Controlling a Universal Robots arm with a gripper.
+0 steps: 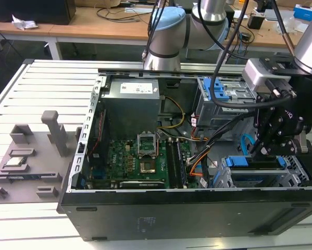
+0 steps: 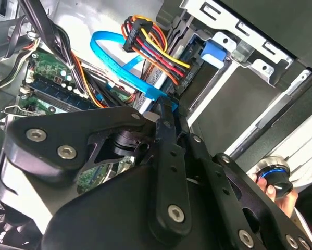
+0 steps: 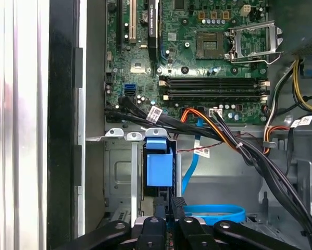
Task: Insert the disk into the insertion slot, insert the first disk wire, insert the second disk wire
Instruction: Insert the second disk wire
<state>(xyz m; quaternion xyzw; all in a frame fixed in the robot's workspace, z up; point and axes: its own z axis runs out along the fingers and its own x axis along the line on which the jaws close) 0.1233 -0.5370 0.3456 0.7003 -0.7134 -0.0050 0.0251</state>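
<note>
Gripper [image 2: 169, 112] of black metal, fingers closed together pinching the thin flat light blue cable [image 2: 114, 60] at its plug end, poised at the rear of the blue-framed grey disk [image 1: 252, 162] seated in the low silver drive cage [image 1: 296, 174], at 4 o'clock in the exterior view, apparently for plugging in.

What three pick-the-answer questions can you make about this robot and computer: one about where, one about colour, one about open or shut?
1. Where is the hand? A. over the low silver cage B. over a keyboard C. on the floor
2. What colour is the thin flat cable? A. green B. light blue C. white
3. The computer case is: A. shut B. upside down C. open

1 A: it hangs at the cage on the exterior view's right.
2 B: it curves light blue beside the hand.
3 C: the green board shows inside.
</note>
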